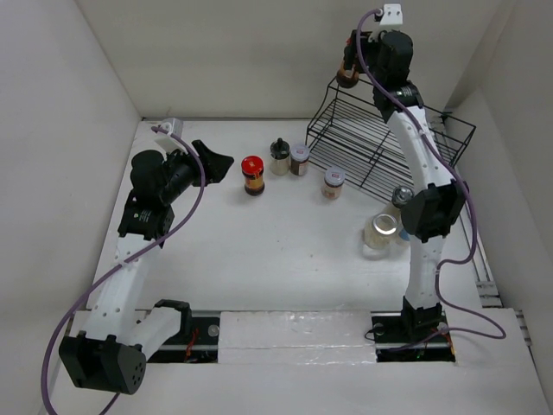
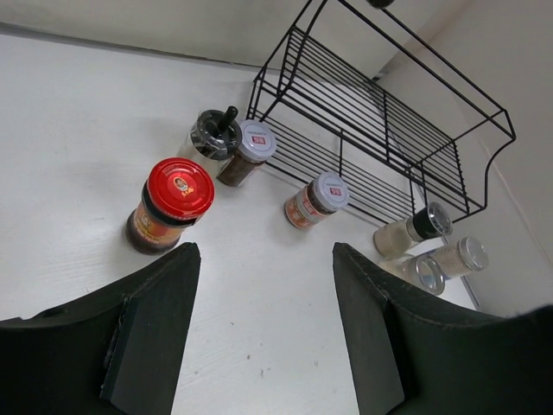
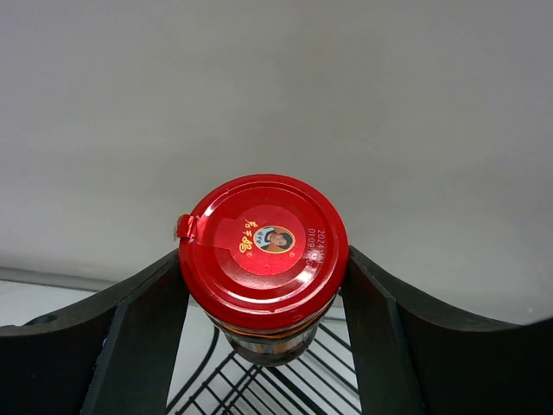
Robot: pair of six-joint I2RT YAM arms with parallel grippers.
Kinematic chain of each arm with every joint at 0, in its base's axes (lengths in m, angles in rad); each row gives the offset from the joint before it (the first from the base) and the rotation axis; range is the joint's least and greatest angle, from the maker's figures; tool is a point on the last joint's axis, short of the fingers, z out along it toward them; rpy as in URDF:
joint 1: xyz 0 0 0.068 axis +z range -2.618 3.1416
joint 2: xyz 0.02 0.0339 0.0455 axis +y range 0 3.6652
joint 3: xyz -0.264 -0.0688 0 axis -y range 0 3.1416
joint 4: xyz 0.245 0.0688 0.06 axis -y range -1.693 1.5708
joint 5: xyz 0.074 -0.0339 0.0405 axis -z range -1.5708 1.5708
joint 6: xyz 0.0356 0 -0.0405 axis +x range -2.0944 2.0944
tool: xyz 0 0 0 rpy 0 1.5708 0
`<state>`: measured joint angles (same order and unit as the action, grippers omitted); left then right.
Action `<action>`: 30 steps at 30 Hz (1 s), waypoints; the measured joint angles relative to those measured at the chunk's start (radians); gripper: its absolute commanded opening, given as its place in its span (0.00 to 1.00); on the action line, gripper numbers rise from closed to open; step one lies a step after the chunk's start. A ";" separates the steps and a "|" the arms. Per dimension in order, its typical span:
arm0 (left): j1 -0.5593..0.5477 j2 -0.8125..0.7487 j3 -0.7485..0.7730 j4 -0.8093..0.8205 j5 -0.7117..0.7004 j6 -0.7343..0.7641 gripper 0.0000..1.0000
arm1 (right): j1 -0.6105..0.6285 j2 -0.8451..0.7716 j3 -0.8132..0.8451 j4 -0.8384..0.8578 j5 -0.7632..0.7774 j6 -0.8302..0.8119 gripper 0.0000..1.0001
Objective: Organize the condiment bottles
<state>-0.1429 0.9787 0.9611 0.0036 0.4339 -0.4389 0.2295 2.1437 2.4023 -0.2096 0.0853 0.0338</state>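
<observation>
Nearest the arm bases, a clear jar (image 1: 380, 230) stands on the table (image 1: 259, 259) just beside the right arm, with a silver-lidded jar (image 1: 402, 196) behind it, partly hidden. The left gripper (image 2: 263, 277) hovers high with its fingers partly open and empty, facing a red-capped jar (image 2: 170, 203) that stands upright on the table. Further on, a black-lidded jar (image 2: 210, 137) sits just beside a grey-lidded jar (image 2: 246, 151), and a pale-lidded jar (image 2: 315, 201) stands apart, near the foot of the black wire rack (image 1: 363, 147). Farthest off, the right gripper (image 3: 263, 264) pinches a second dark jar (image 3: 263, 251) below its red cap, upright, above the rack's upper shelf. The step in hand looks like shelving this jar. The next move calls for a straight descent so the base lands flat on the wires before release. The held jar's cap shows a round portrait sticker, small characters and a stamped digit code, not surely legible. The two paler lids bear small red labels, unreadable.
</observation>
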 measured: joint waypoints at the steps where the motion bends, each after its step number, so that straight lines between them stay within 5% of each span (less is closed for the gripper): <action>1: 0.000 0.000 0.000 0.000 0.002 0.000 0.58 | -0.002 -0.001 -0.016 0.006 0.001 0.000 0.44; 30: 0.000 0.000 0.000 0.008 0.011 0.000 0.58 | -0.016 -0.002 -0.245 0.074 0.088 -0.013 0.46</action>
<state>-0.1429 0.9791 0.9611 0.0113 0.4454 -0.4393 0.2134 2.1418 2.1571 -0.1352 0.1730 0.0204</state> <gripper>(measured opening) 0.585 0.711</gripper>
